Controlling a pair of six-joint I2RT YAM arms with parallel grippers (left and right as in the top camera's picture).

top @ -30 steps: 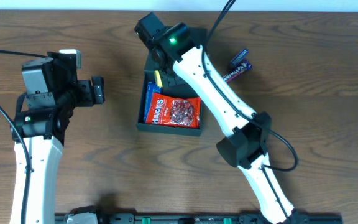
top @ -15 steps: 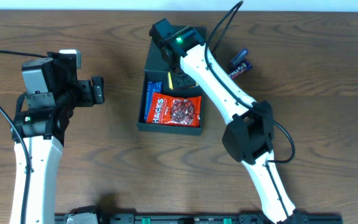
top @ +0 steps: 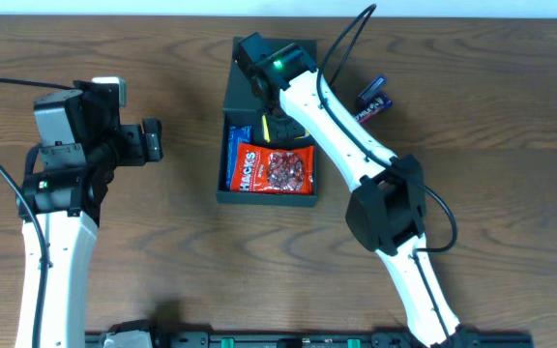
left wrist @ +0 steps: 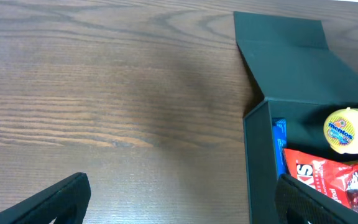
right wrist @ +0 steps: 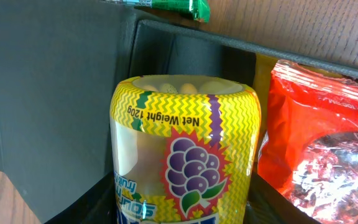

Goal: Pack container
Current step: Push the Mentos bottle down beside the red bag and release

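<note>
Here, the right fingers (right wrist: 84, 208) are gripping a yellow candy bottle (right wrist: 182, 155) inside the container (top: 265, 199); the left fingers (left wrist: 55, 202) are hanging wide open.

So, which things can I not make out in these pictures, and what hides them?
- Right gripper: its own arm covers its jaws overhead, and the right wrist view cuts them off below, so any grip on the yellow bottle is unclear.
- Blue packet: partly under the red packet, name unreadable.
- Purple packet beside the container: print too small overhead.
</note>
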